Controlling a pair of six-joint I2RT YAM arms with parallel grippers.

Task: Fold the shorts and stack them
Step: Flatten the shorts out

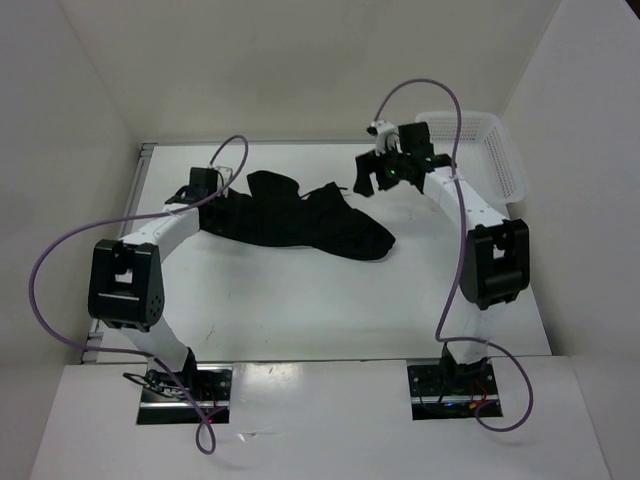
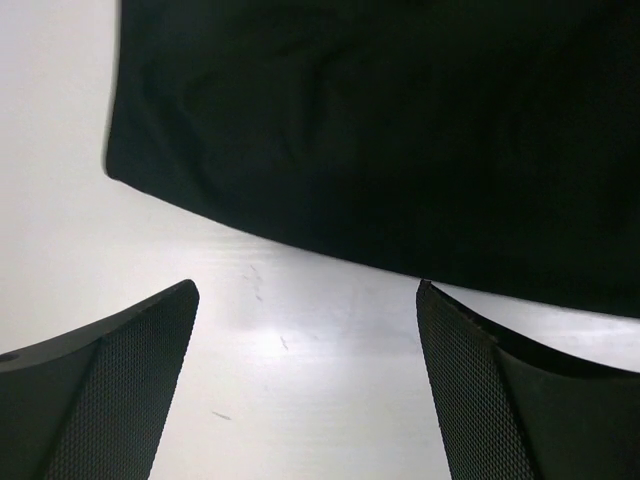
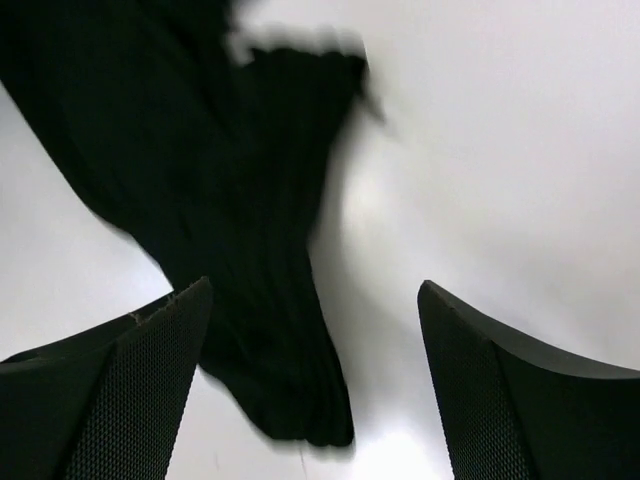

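The shorts [image 1: 300,222] lie in a dark, rumpled heap on the far half of the desk [image 1: 300,320], stretching from near the far left corner toward the middle, with one bunched end pointing at the right edge. Nothing is flat or folded, so I judge the step in hand to be the first one: taking hold of the cloth and spreading it out before any fold. My left claw [image 2: 305,290] hangs low at the left end of the shorts, jaws apart and holding nothing. Between them I see bare desk, and a smooth hem of the cloth lies just beyond the tips. My right claw [image 3: 315,285] hovers over the right end, also spread wide and empty, with a gathered part of the shorts beneath it. That view is blurred, but the claw is well clear of the cloth. A white basket [image 1: 500,160] stands at the far right corner, apart from the cloth. Next, I think, each claw must reach an edge of the cloth, pinch it, and draw outward toward the left and right edges of the desk. The fabric looks limp, so a pinch may catch several layers.
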